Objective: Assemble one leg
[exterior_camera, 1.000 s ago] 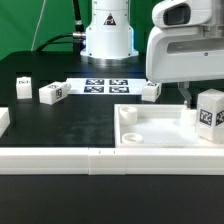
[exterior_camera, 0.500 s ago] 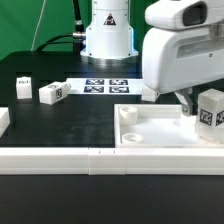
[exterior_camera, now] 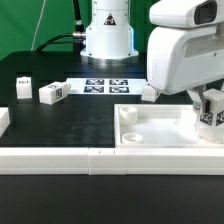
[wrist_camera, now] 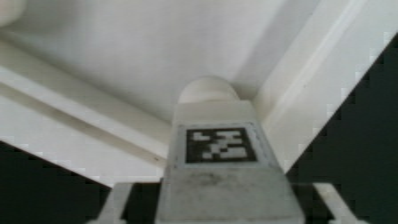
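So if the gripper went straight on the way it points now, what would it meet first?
The gripper would meet the leg, already between its jaws; beyond it lies the white tray piece. Depth is unclear.

Leg [wrist_camera: 217, 185]: white plastic, smooth, faintly grainy below the tags; printed black-and-white tags on several faces, matt.
Tray-like piece [exterior_camera: 160, 137]: white plastic, smooth, soft sheen.
Table [exterior_camera: 70, 125]: black, matt.
Arm housing [exterior_camera: 185, 55]: glossy white plastic.
Backdrop [exterior_camera: 25, 35]: green, matt.

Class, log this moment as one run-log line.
end effector: straddling leg | grip: unclear | leg: at tray corner
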You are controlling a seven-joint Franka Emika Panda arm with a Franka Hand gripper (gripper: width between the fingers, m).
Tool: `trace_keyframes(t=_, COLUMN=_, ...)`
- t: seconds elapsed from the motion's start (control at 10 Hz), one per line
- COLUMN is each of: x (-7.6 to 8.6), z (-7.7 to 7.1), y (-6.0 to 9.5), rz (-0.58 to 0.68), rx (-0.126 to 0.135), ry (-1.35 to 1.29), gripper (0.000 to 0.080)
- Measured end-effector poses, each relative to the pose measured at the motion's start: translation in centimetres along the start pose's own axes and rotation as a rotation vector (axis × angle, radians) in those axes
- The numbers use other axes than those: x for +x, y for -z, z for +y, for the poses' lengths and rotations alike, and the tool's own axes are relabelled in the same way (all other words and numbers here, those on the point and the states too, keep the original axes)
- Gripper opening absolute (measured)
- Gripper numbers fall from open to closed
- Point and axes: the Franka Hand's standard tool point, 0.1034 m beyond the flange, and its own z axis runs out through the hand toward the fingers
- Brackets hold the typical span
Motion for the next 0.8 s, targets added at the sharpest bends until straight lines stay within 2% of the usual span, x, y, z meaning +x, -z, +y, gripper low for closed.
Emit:
trace_keyframes(t=0.4, x=0.01, z=-0.03, y=0.00, rz=0.001, rx=0.001, ry=-0.025, gripper=0.0289)
trace_keyframes(t=0.7, x=-0.41, z=0.10, y=-0.05, rz=0.026, rx=0.024, ry=-0.499, gripper=0.0290)
trace_keyframes(t=0.8, x=-0.44, z=0.04, y=-0.05, rz=0.030, rx=0.021, ry=-0.593, gripper=0.0290)
